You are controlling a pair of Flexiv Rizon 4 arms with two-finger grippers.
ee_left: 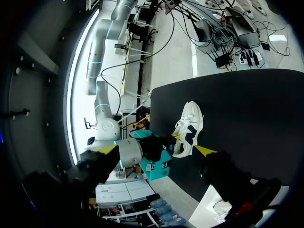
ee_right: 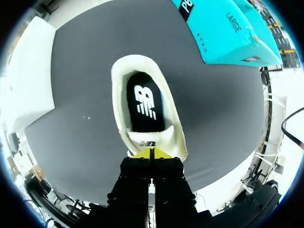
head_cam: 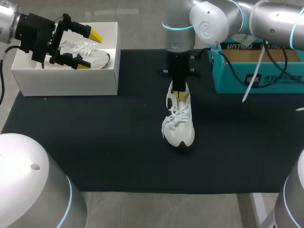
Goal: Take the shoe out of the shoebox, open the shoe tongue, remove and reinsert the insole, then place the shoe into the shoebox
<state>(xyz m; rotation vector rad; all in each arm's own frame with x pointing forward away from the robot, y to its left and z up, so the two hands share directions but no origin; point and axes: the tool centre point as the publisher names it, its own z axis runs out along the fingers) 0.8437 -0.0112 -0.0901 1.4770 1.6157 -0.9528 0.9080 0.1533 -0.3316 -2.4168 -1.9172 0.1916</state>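
Note:
A white shoe [head_cam: 180, 128] stands on the black mat [head_cam: 118, 142] near the table's middle, toe toward the front edge. My right gripper [head_cam: 179, 95] comes straight down onto it from above. In the right wrist view the gripper [ee_right: 151, 153] has its yellow tips pinched together on the top edge of the shoe tongue [ee_right: 148, 142], with the black insole [ee_right: 145, 104] showing in the shoe's opening ahead. My left gripper [head_cam: 89, 50] hangs open over the white shoebox [head_cam: 66, 80] at the back left. A second white shoe [head_cam: 97, 57] lies inside the box.
A teal box [head_cam: 256, 76] stands at the back right, close beside my right arm. The left wrist view looks across the mat at the shoe [ee_left: 190, 128] and the teal box [ee_left: 156, 166], with the open left gripper [ee_left: 156, 150] in front.

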